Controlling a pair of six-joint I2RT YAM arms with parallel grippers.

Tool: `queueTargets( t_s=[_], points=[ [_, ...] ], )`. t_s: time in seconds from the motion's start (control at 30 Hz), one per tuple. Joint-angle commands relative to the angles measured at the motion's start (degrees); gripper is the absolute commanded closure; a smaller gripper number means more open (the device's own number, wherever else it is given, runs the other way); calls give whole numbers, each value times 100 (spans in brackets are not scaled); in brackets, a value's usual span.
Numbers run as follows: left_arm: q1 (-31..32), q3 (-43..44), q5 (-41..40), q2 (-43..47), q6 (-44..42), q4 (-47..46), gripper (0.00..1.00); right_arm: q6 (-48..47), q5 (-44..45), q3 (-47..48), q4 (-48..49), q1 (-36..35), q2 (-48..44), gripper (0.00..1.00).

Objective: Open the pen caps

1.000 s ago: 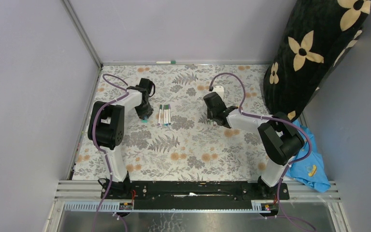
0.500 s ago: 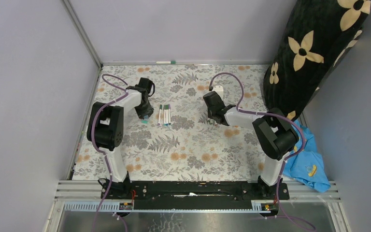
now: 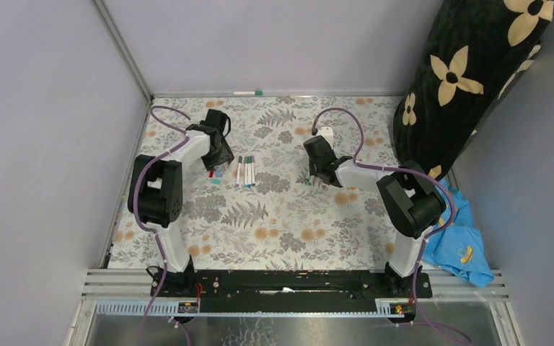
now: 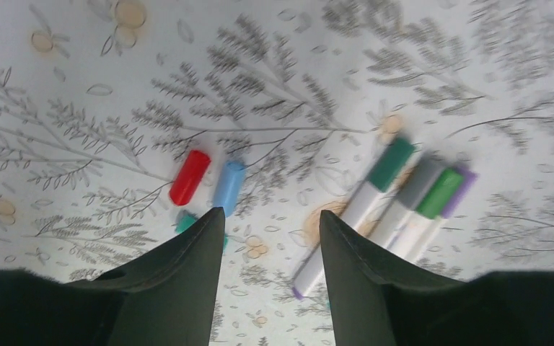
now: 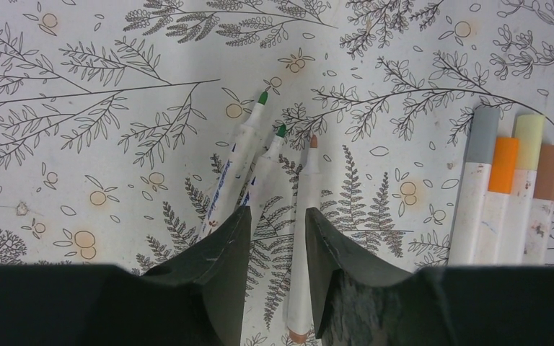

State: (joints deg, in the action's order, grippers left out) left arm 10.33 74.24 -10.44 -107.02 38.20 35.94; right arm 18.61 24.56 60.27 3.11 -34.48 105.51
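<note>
Three loose pen caps lie on the floral mat: red (image 4: 189,177), blue (image 4: 229,188) and a teal one (image 4: 184,221) half hidden behind my left finger. My left gripper (image 4: 270,216) (image 3: 218,157) hovers open and empty just beside them. Right of it lie capped white pens with green (image 4: 392,164), grey (image 4: 420,184), green (image 4: 440,193) and purple (image 4: 463,189) caps. My right gripper (image 5: 278,213) (image 3: 317,171) stands open over three uncapped pens (image 5: 239,166); the brown-tipped pen (image 5: 304,216) lies on the mat between its fingers. Further right lie pens capped grey (image 5: 482,133), orange (image 5: 503,165), yellow-green (image 5: 529,142) and brown (image 5: 548,172).
A small white block (image 3: 325,133) sits on the right gripper. One marker (image 3: 247,93) lies along the back wall. A black flowered cushion (image 3: 469,79) stands at the right edge, with a blue cloth (image 3: 465,245) below it. Grey walls close the left and back.
Both grippers have opened. The left one drew back slightly, uncovering the red and blue caps next to the teal one. The right one now stands open over the pens on the mat.
</note>
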Motion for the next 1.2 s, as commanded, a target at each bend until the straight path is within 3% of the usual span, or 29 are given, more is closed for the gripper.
queueTargets(
  t_s=[0.0,0.5,1.17],
  points=[
    [125,536,108,-95,-175,-228,42,-210,193,289,119,32,-405,60],
    [538,1445,-107,-955,-775,-53,45,-303,186,270,160,31,-577,60],
    [553,1630,-320,-1396,-865,-21,49,-322,187,143,304,30,-676,59]
  ],
)
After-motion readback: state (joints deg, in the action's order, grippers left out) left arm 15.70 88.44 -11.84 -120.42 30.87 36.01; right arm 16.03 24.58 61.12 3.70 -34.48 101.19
